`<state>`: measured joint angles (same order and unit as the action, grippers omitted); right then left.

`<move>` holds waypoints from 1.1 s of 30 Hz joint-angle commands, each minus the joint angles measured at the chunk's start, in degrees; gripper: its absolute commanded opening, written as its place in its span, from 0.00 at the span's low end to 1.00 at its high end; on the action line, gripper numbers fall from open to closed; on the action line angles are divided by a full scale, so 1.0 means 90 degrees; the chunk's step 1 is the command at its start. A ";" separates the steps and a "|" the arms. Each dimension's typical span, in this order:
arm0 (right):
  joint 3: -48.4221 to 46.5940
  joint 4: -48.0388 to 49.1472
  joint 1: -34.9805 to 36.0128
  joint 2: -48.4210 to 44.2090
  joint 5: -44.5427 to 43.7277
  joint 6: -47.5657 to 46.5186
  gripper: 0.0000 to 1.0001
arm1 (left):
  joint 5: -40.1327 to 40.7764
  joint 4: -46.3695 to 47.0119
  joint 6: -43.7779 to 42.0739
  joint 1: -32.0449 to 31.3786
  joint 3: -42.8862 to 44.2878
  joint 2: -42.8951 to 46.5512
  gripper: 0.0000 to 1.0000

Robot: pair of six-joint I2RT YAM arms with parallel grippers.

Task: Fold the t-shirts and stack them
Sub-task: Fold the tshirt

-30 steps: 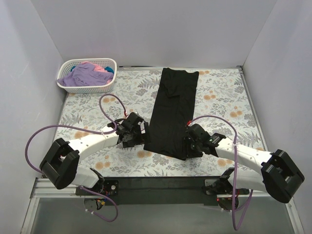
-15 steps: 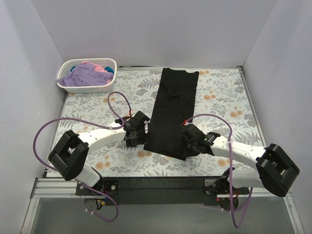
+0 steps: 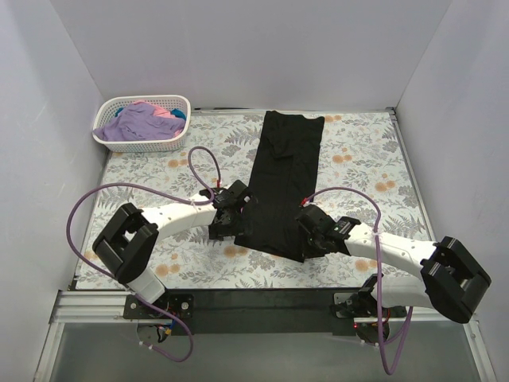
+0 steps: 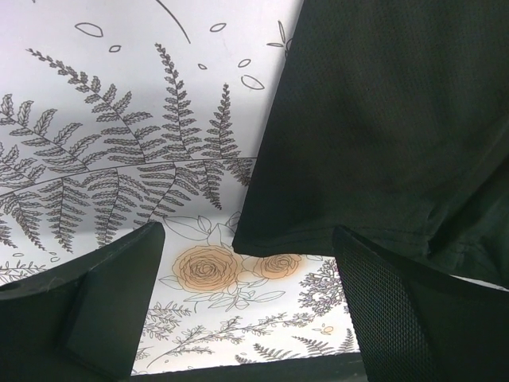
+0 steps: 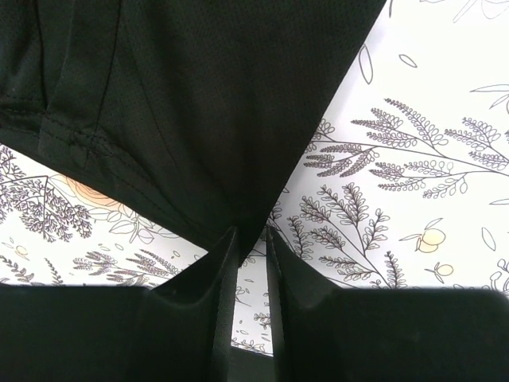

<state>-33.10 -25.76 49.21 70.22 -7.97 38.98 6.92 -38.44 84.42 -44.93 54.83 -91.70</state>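
**Left arm closes in on the near hem; right arm is still closing on its corner**

The plain black cloth t-shirt lies as a long narrow strip down the middle of the floral-printed surface, running from the far edge towards me. It has not shifted over the last second.

The change is on the left. The left end effector has slid rightwards across the surface and now sits at the near left corner of the black t-shirt. In its wrist view its fingers stand wide apart and hold nothing, with the hem corner lying flat between them.

The right end effector has barely moved. Its fingers are drawn almost together, with the near right corner of the cloth tapering into them. I judge that it is about to pinch that corner.

I read this as the set-up for a fold of the near hem towards the far end. The left side has yet to close on the cloth, so that fold is not yet started.

The white lattice plastic basket at the far left holds the lavender, pink and teal t-shirts, none of them folded.

I can read no brand, label or writing anywhere.
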 commanded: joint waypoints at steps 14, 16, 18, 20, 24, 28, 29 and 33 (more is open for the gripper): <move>-0.0209 -0.0478 0.0362 0.0596 -0.0043 0.0044 0.37 | 0.0442 -0.0436 0.0083 -0.0242 0.0539 -0.0309 0.85; -0.0209 -0.0507 0.0401 0.0674 -0.0043 0.0063 0.36 | 0.0471 -0.0456 0.0092 -0.0242 0.0568 -0.0338 0.84; -0.0170 -0.0595 0.0411 0.0792 -0.0091 0.0073 0.33 | 0.0481 -0.0466 0.0063 -0.0242 0.0597 -0.0397 0.83; -0.0150 -0.0644 0.0421 0.0850 -0.0111 0.0053 0.21 | 0.0472 -0.0485 0.0063 -0.0242 0.0627 -0.0445 0.81; -0.0101 -0.0673 0.0430 0.0792 -0.0150 0.0034 0.01 | 0.0462 -0.0466 0.0044 -0.0272 0.0646 -0.0514 0.74; -0.0101 -0.0654 0.0421 0.0773 -0.0218 -0.0005 0.01 | 0.0462 -0.0475 0.0034 -0.0282 0.0695 -0.0602 0.63; -0.0101 -0.0663 0.0430 0.0782 -0.0228 -0.0015 0.01 | 0.0462 -0.0485 0.0024 -0.0282 0.0695 -0.0602 0.61; -0.0092 -0.0663 0.0421 0.0773 -0.0257 -0.0025 0.01 | 0.0355 -0.0485 0.0024 -0.0311 0.0676 -0.0631 0.53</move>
<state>-36.71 -27.24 52.31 75.13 -8.95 38.96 9.89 -42.24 84.49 -47.18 59.42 -97.43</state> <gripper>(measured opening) 0.022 0.539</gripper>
